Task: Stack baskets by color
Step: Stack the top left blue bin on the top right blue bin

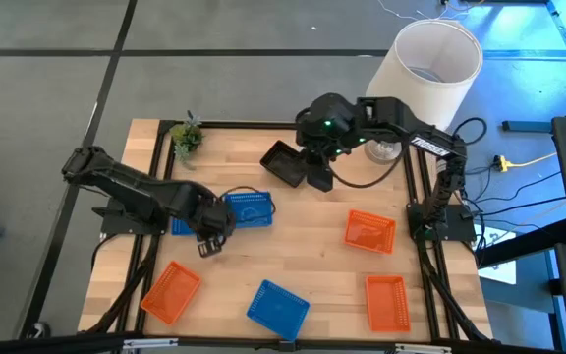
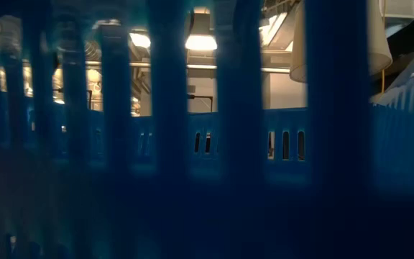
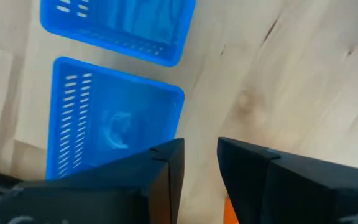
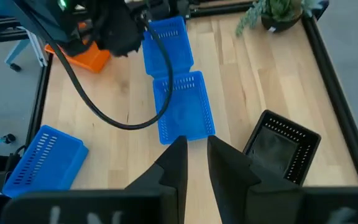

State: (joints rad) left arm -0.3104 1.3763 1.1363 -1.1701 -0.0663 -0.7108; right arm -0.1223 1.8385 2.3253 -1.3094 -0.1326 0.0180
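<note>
Two blue baskets (image 1: 249, 208) (image 3: 117, 124) rest side by side on the table's left half, one partly under my left arm. My left gripper (image 1: 207, 246) (image 3: 201, 162) points down just beside them, open, with only bare wood between its fingers. A third blue basket (image 1: 278, 307) lies at the near edge. Orange baskets sit at the near left (image 1: 172, 291), right (image 1: 370, 231) and near right (image 1: 385, 302). A black basket (image 1: 285, 162) (image 4: 281, 149) rests on the table at the far middle. My right gripper (image 1: 317, 179) (image 4: 196, 155) hangs above and beside it, open and holding nothing.
A big white lampshade (image 1: 425, 64) stands at the far right corner and a small green plant (image 1: 187, 138) at the far left. A black cable (image 4: 104, 106) droops across the right wrist view. Blue lattice (image 2: 207, 144) close to the lens fills the low view.
</note>
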